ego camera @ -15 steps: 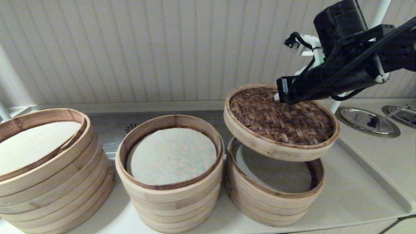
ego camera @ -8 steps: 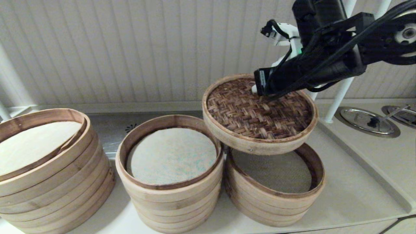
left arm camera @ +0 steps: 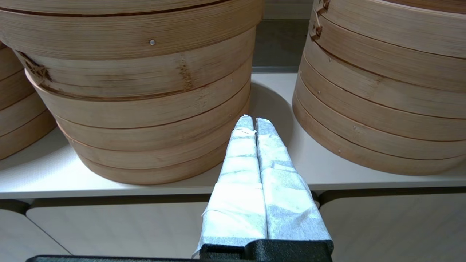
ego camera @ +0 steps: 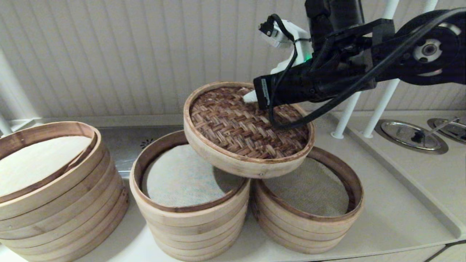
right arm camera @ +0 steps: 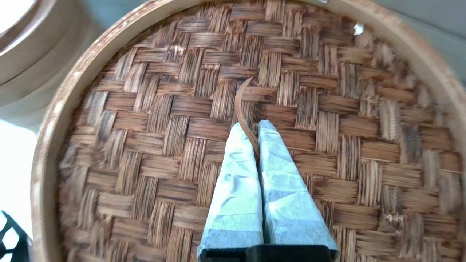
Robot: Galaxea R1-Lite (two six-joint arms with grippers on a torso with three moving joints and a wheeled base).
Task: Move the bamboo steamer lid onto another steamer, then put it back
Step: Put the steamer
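The bamboo steamer lid (ego camera: 247, 127), dark woven top with a pale rim, hangs tilted in the air, its left part over the middle stack and its right part over the right-hand stack. My right gripper (ego camera: 255, 96) is shut on the thin bamboo loop handle (right arm camera: 242, 105) in the middle of the lid (right arm camera: 327, 109), fingertips pressed together around it (right arm camera: 252, 125). The other steamer (ego camera: 189, 214), the middle stack with a white flecked liner (ego camera: 174, 178), stands below, partly covered by the lid. My left gripper (left arm camera: 253, 122) is shut on nothing, low at the counter's front edge.
A wider stack with a cream liner (ego camera: 54, 203) stands at the left. A shorter stack with a grey mesh liner (ego camera: 309, 229) stands at the right, partly under the lid. White poles (ego camera: 349, 109) and round metal covers (ego camera: 411, 135) lie to the right, beyond a raised counter edge.
My right arm has carried the lid up and leftwards, from above the right-hand stack to half over the middle stack. The left gripper shows no movement.
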